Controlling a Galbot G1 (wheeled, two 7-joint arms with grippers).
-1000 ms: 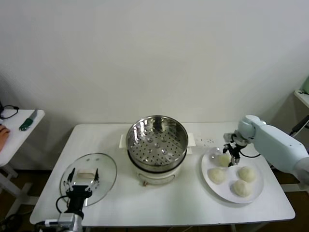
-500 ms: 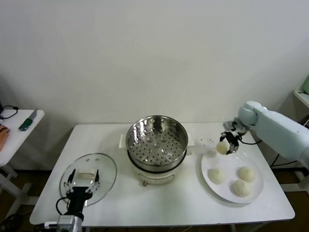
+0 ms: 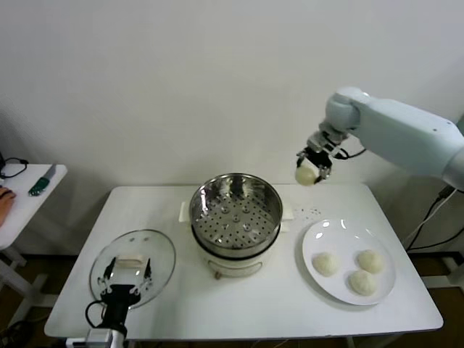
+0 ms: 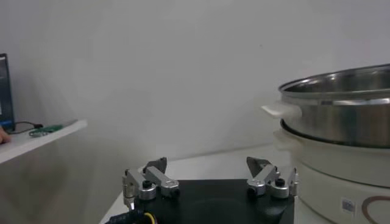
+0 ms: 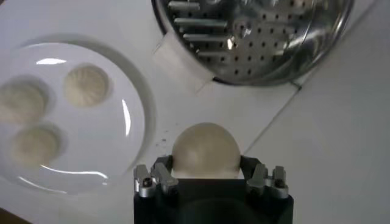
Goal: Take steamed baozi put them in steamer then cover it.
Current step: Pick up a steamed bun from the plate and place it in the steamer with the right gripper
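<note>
One steamed baozi (image 3: 307, 175) is in the air, held between the jaws of the right gripper (image 3: 312, 164), high above the table (image 3: 239, 308) and between the white plate (image 3: 350, 288) and the steamer (image 3: 235, 208), a little to the plate's side of the pot. In the right wrist view the same bun (image 5: 205, 150) sits clamped between the two fingers (image 5: 159, 181), with the table surface under it and the steamer rim (image 5: 256, 36) just ahead, so it is not yet over the perforated tray (image 3: 235, 221). The tray looks empty; I see no bun inside. Three other baozi (image 3: 349, 270) lie on the plate, apart from each other. The cover (image 3: 133, 267), a glass lid with a pale handle, lies flat on the table on the other side of the steamer, well apart from it. The left gripper (image 3: 125, 280) is held well above the height of this lid with its jaws wide, around nothing; in the left wrist view its fingertips (image 4: 270, 181) stand spread and free. I judge that the task is at its early part: the first bun is on its way, none is placed, three wait on the plate, and the covering is not yet begun, though the left arm seems ready for it
</note>
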